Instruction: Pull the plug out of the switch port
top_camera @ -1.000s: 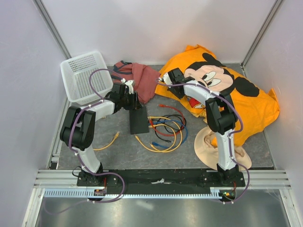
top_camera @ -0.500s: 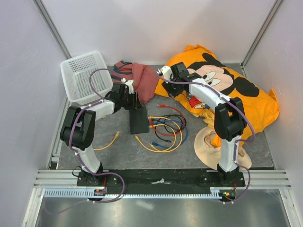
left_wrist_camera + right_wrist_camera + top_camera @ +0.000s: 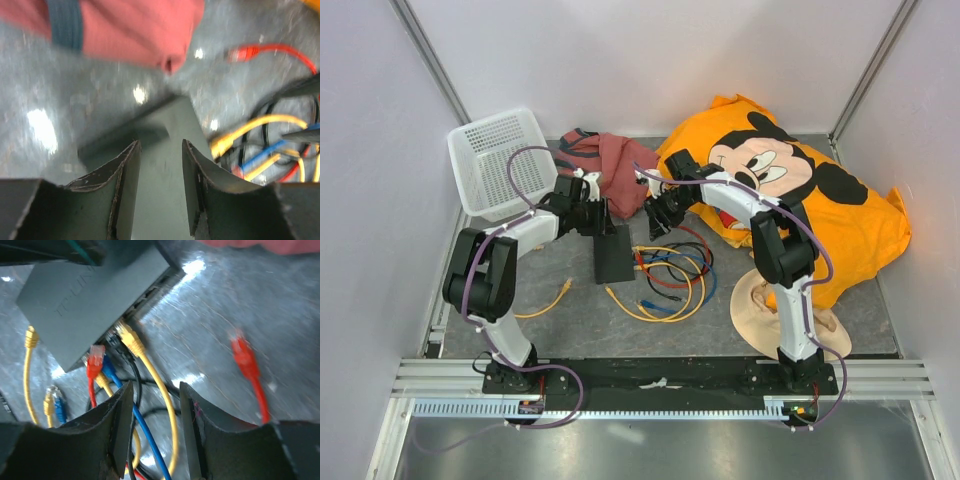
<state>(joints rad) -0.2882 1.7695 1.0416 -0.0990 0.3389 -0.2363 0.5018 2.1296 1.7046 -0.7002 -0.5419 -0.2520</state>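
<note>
with the left gripper (image 3: pixel 160 145) spread over the switch (image 3: pixel 167 125) and the right gripper (image 3: pixel 155 390) spread and empty, the yellow plug (image 3: pixel 127 337) just ahead-left of its jaws, you needed that plug centred before closing.

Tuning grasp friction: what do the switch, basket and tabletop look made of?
Switch: matte dark-grey casing, plastic or painted metal; flat sheen, faint lettering on top.
Basket: white moulded plastic; regular grid of holes, rounded rim.
Tabletop: hard, glossy, mottled grey sheet, perhaps laminate; sharp light glare.
</note>
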